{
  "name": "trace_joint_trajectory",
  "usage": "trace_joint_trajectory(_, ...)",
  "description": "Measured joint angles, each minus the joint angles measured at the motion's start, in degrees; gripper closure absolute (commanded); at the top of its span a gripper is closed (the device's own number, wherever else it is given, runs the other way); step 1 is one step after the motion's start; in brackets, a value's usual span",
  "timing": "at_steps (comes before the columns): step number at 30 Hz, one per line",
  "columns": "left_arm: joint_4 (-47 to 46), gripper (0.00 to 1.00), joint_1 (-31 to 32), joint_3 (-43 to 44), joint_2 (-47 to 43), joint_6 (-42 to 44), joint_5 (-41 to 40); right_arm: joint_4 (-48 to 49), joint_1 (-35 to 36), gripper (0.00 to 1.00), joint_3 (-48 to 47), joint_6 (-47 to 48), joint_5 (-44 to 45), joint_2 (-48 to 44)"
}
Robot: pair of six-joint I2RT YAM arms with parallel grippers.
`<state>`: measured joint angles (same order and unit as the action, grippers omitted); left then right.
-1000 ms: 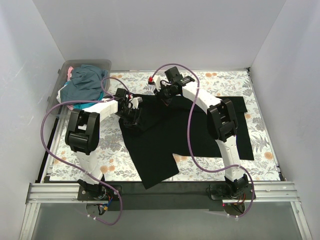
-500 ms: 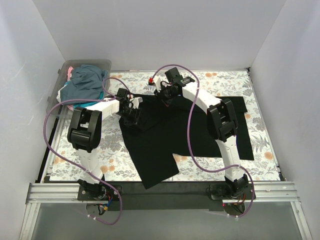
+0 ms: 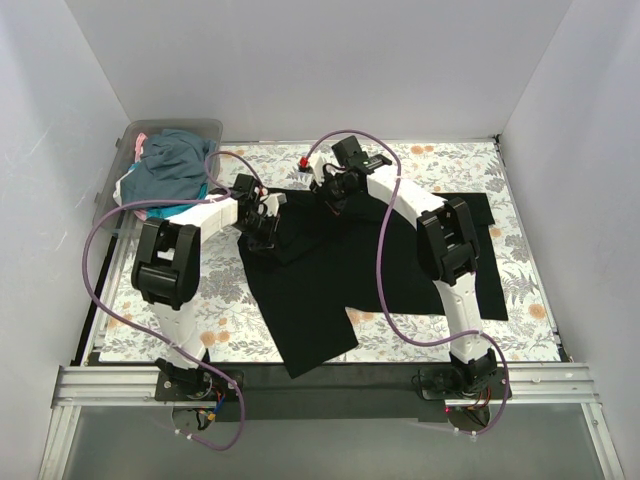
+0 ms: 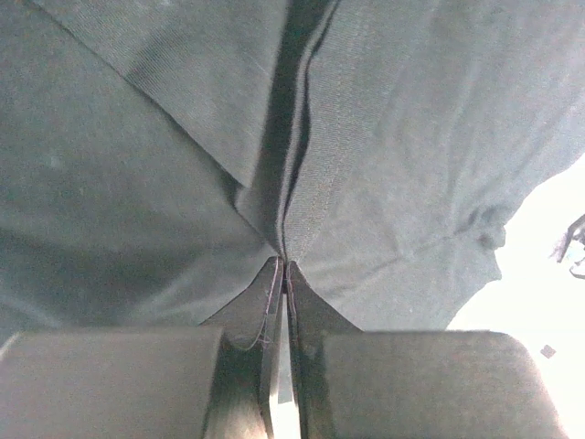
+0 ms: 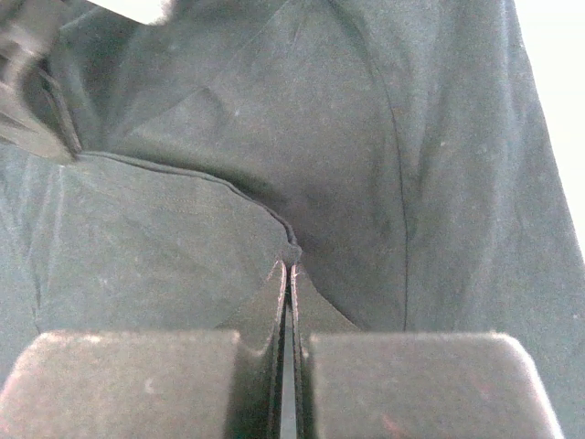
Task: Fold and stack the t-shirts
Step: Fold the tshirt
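Observation:
A black t-shirt lies spread over the middle of the floral table cover. My left gripper is at its far left edge, shut on a pinched fold of the black cloth. My right gripper is at the shirt's far edge, shut on a black hem. Black cloth fills both wrist views. Slate-blue, teal and pink shirts lie heaped in the bin at the far left.
A clear plastic bin stands at the far left corner. The floral table cover shows around the shirt. White walls close in the left, back and right sides. Purple cables loop above both arms.
The right gripper has shifted very slightly; the left gripper has stayed in place. The shirt lies much as before.

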<state>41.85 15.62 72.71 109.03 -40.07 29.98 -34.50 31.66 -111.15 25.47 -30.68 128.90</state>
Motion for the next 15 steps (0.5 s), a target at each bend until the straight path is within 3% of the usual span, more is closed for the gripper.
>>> trace_joint_trajectory(15, 6.9, 1.00, 0.1, 4.0, -7.7, 1.5, 3.5, 0.0, -0.7, 0.99, 3.8, 0.0, -1.7, -5.6)
